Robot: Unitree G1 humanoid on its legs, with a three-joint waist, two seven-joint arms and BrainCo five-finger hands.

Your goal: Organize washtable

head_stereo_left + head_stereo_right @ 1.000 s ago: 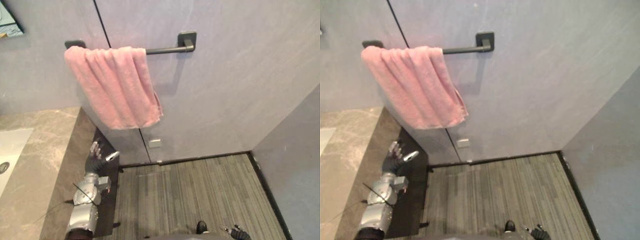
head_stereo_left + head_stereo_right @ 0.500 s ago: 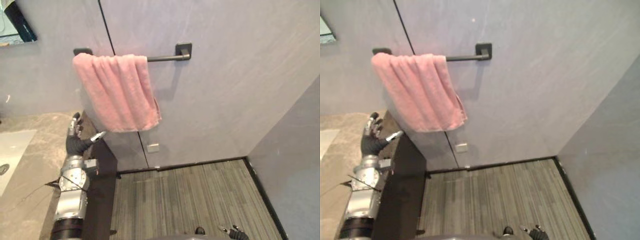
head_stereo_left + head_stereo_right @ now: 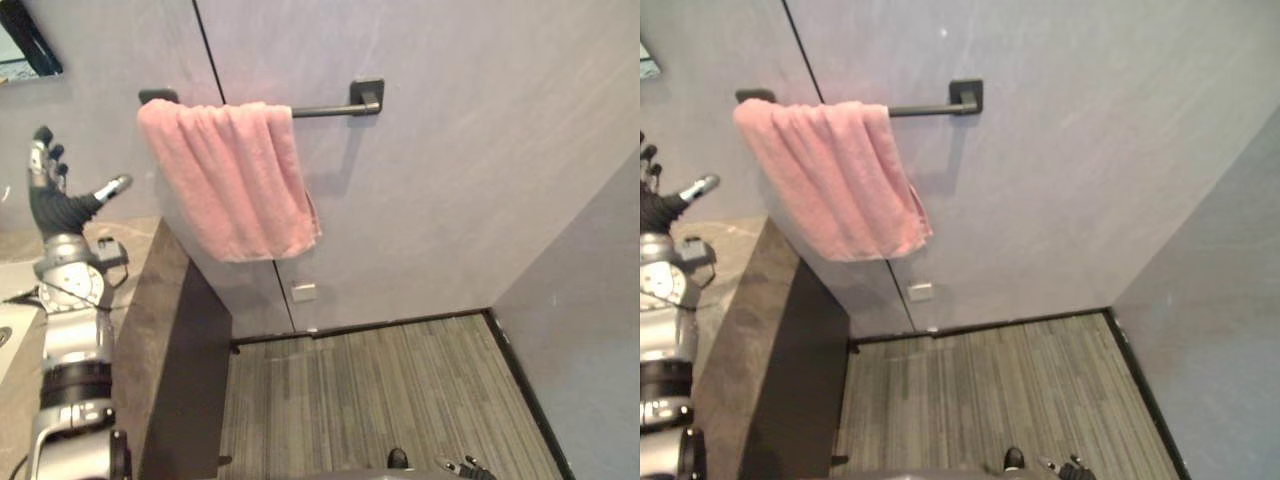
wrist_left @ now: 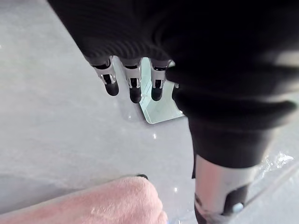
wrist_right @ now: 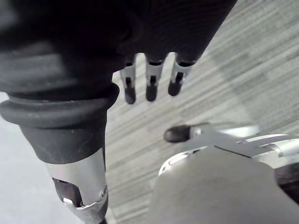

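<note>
Towel [image 3: 235,175], pink and gathered in soft folds, hangs over the left end of the dark towel bar [image 3: 330,108] on the grey wall [image 3: 450,200], above and just past the end of the counter [image 3: 745,320]. The rest of the bar toward its right bracket is bare.

The left robot hand [image 3: 55,205] stands upright over the counter, near the towel's left edge but apart from it. Its fingers [image 4: 133,86] are straight and spread, the thumb out to the side, and it holds nothing. From the wrist, the towel's top fold lies just beyond the thumb, with a corner of the mirror [image 4: 159,105] past the fingertips. The right robot hand [image 5: 150,86] hangs low over the striped floor [image 3: 380,380], fingers relaxed and empty.

The step in hand looks like a reach for the towel, either to straighten it on the bar or to take it down for the counter. To do it well, the left robot hand should move across to the towel's near edge at bar height and close thumb and fingers on a full fold of cloth, not a single thin layer. A pull along the bar would spread it evenly. A sharp downward tug risks dragging the whole towel off one side.
</note>
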